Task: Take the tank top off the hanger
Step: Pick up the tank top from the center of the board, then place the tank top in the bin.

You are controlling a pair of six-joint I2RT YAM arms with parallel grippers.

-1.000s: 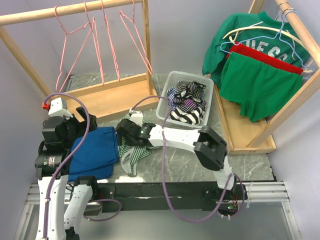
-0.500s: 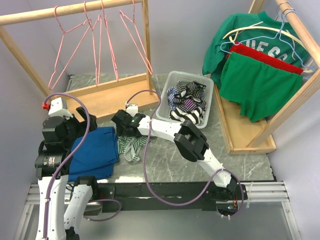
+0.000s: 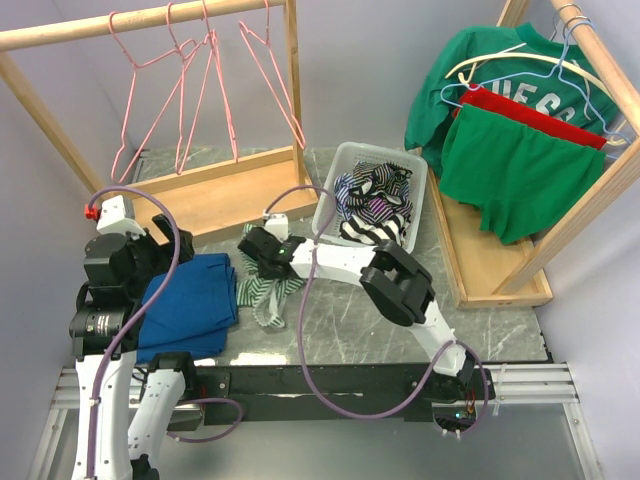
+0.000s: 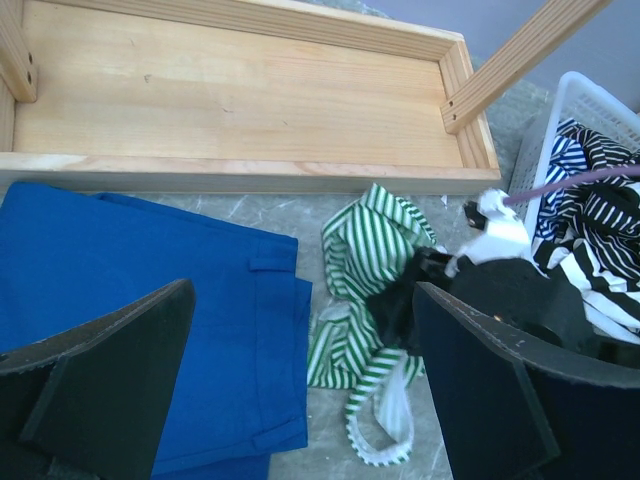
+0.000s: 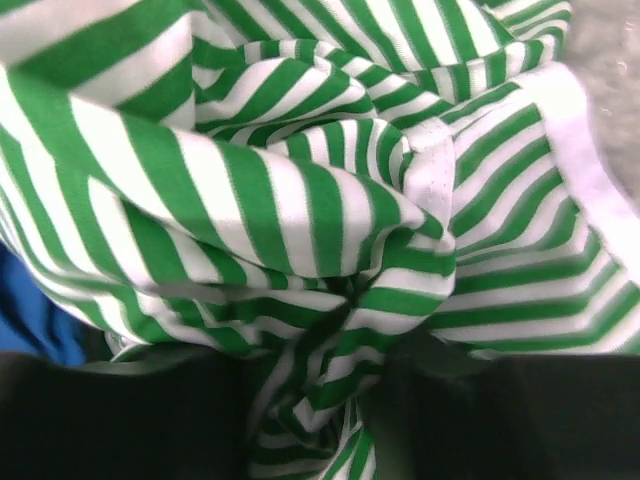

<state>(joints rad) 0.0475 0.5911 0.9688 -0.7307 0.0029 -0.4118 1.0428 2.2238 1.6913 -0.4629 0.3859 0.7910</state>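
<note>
The green-and-white striped tank top [image 3: 264,292] lies crumpled on the table, off any hanger. My right gripper [image 3: 266,252] is pressed down on its upper part. In the right wrist view a bunched fold of the tank top [image 5: 300,190] is pinched between the dark fingers of the right gripper [image 5: 315,400]. My left gripper [image 4: 302,300] hangs wide open above the edge of a blue garment [image 4: 130,290], empty, with the tank top [image 4: 365,260] just to its right. Several pink wire hangers [image 3: 190,85] hang bare on the left rack.
A white basket [image 3: 330,190] of black-and-white striped clothes stands behind the tank top. The left rack's wooden base [image 3: 215,190] lies at the back left. A second rack [image 3: 590,190] on the right carries green and red garments [image 3: 515,165] on hangers.
The right gripper has shifted slightly right over the tank top and its fingers have come together on the fabric. The pink hangers sway. The left arm has stayed still.
</note>
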